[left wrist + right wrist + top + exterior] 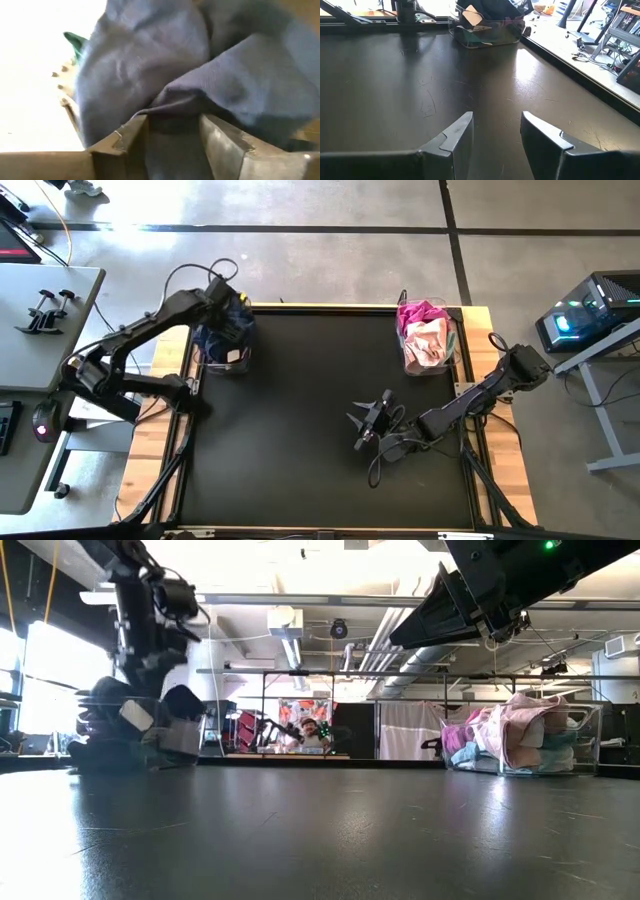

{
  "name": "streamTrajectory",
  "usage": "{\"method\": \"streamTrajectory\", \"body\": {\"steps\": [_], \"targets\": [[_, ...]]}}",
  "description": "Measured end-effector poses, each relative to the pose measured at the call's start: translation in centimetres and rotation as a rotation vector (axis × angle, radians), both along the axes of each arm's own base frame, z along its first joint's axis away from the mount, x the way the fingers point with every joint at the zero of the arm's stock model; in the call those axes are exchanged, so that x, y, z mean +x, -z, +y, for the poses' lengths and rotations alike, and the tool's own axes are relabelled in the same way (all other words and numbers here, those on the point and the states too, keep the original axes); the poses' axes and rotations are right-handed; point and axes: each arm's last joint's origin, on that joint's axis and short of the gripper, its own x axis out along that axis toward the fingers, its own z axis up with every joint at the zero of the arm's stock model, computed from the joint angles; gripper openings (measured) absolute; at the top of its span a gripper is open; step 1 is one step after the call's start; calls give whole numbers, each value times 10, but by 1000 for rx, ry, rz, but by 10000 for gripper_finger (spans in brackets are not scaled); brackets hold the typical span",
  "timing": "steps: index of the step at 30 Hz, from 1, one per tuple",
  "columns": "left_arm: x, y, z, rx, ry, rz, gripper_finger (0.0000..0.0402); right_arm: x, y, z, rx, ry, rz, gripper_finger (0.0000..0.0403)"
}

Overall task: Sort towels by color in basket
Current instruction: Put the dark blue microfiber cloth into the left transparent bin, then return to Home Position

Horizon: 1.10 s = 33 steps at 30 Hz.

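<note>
Two clear baskets at the far edge of the black table (300, 430), one per colour family: dark towels (228, 330) in the left basket (222, 358), pink towels (428, 330) in the right basket (430, 365). Mat between them bare, so no loose towel visible for sorting; the task probably close to done.

Left gripper (232, 308) hanging directly over the left basket, low enough for a drop onto the pile and not over the rim. In the left wrist view, a navy towel (165, 75) filling the field, a fold of it lying between the two fingers (127, 137). Jaws set apart on either side of that fold, with no plain sign of pinching; whether gripping or letting go, cannot tell. A scrap of green (74, 41) showing at the towel's edge, consistent with dark greens sharing this basket.

Right gripper (372, 420) parked low over the middle-right of the mat, well apart from both baskets, clear of the left arm's working space. Jaws released and empty, bare mat visible between them in the right wrist view (495, 135).

Likely risk: a fold of navy cloth snagging on a finger when the left arm lifts.
</note>
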Motion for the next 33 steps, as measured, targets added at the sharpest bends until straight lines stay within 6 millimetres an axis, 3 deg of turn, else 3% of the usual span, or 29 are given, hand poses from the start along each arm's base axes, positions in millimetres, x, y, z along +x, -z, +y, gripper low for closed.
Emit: {"method": "streamTrajectory", "body": {"steps": [5,10,15,20,25,33], "targets": [[-3,-34,-12,35,30,-85,201,0,0,0,-5,-2,3,156],[6,-48,-53,182,157,-315,204,0,0,0,-12,-5,9,156],[17,-41,-104,266,398,-625,194,0,0,0,-12,-5,9,156],[23,-21,-141,314,593,-810,185,0,0,0,-10,-7,9,156],[23,-5,-159,281,635,-767,178,0,0,1,20,-24,8,156],[15,3,-173,128,571,-673,170,1,0,-1,29,-18,3,156]]}}
